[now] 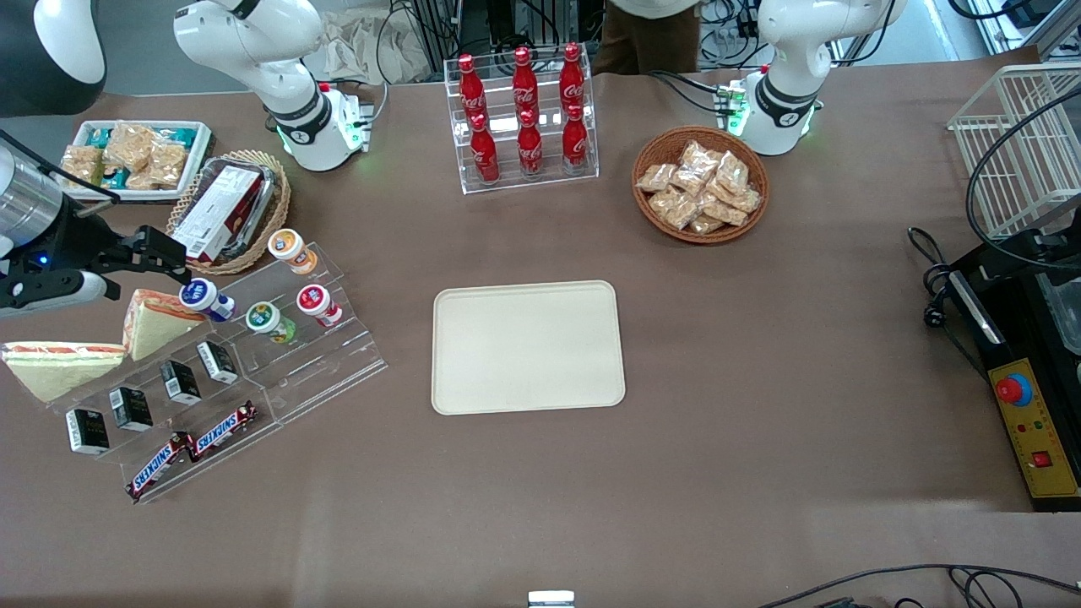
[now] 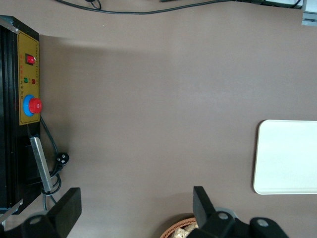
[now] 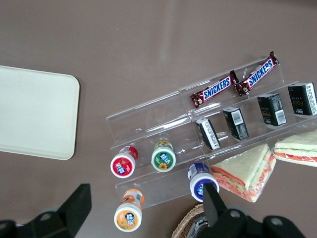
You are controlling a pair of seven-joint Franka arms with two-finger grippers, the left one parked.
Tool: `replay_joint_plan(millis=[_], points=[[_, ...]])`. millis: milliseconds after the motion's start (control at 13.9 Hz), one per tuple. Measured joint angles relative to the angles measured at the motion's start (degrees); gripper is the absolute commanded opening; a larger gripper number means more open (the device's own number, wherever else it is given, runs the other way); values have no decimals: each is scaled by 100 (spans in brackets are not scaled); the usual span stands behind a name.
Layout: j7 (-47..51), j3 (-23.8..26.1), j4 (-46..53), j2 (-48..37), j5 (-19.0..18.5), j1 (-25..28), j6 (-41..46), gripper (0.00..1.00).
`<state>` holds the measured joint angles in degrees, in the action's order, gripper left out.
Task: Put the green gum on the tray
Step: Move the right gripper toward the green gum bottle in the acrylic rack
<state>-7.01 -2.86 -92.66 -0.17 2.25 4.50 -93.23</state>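
Green gum sits on a middle step of the clear acrylic stepped rack, lying tipped with its lid toward the front camera, just beside the red-lidded bottle on the same step. Blue-lidded bottle and orange-lidded bottle lie on the step above. Tray lies bare mid-desk, well apart from the rack, toward the parked arm.

Gripper hangs above the rack's upper end near the blue-lidded bottle, fingers spread apart, holding nothing; the arm is cut off at the frame edge. In the wrist view both fingers are only partly in frame, wide apart, with the orange-lidded bottle between them.

Snickers bars occupy the lowest step, small black cartons the next. Wrapped sandwiches partly overlap the rack's end; the wicker basket contents are hard to read.
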Motion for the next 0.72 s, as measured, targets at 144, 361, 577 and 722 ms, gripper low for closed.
replay_joint_plan(millis=[144,361,577,722], points=[[0,0,2,1,0,0,0,100],[-510,-10,9,2,0,-1,9,100],[-1269,-65,-56,16,-1,-37,30,100],[-1363,-87,-261,17,-23,-47,0,100]])
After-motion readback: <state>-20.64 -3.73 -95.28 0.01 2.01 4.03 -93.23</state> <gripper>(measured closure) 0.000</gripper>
